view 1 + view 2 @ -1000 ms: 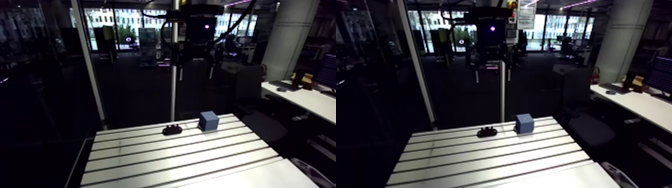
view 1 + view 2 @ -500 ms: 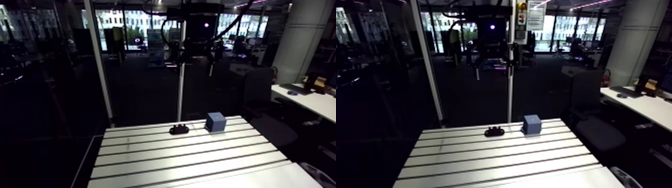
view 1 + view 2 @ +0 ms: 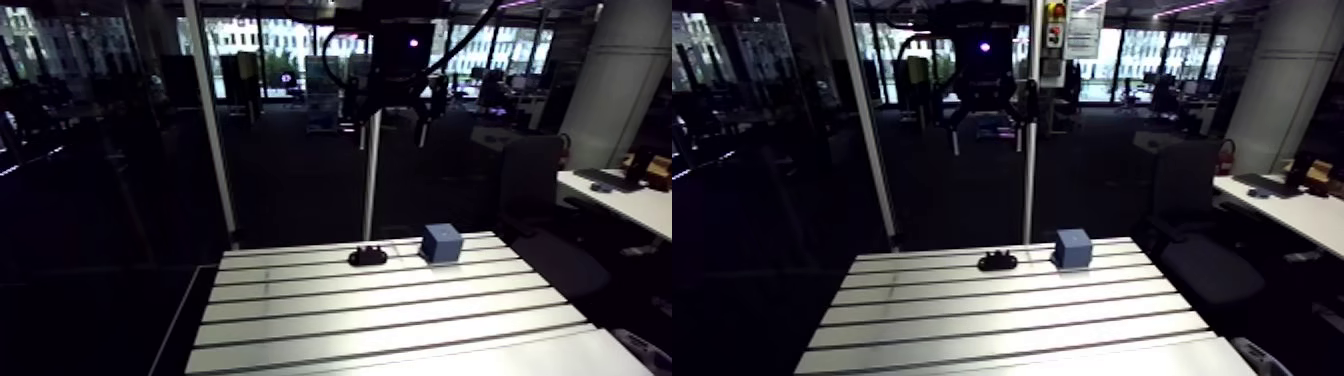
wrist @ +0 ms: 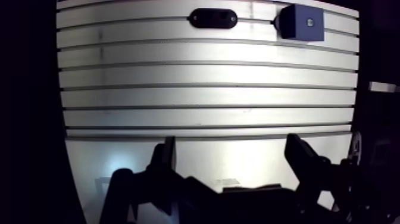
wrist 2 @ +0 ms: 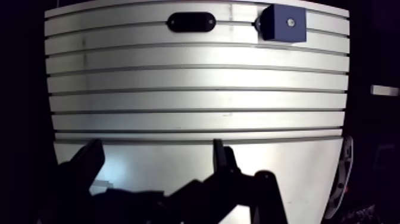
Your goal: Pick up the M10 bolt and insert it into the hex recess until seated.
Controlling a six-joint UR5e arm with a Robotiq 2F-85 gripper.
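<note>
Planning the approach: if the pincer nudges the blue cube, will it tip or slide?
Probably slides: the cube looks about as wide as tall and sits flat. An edge might catch a slot in the table. Flat faces, so rolling seems unlikely.

Bench [image 4: 208, 77]: was silver-grey, striped end to end with thin dark parallel slots.
Block [image 4: 302, 22]: was blue, with one small pale dot on its top face.
Oblong part [image 4: 212, 18]: was black all over; any marking was too dark to tell.
Fingers [image 4: 163, 158]: were black and plain.
</note>
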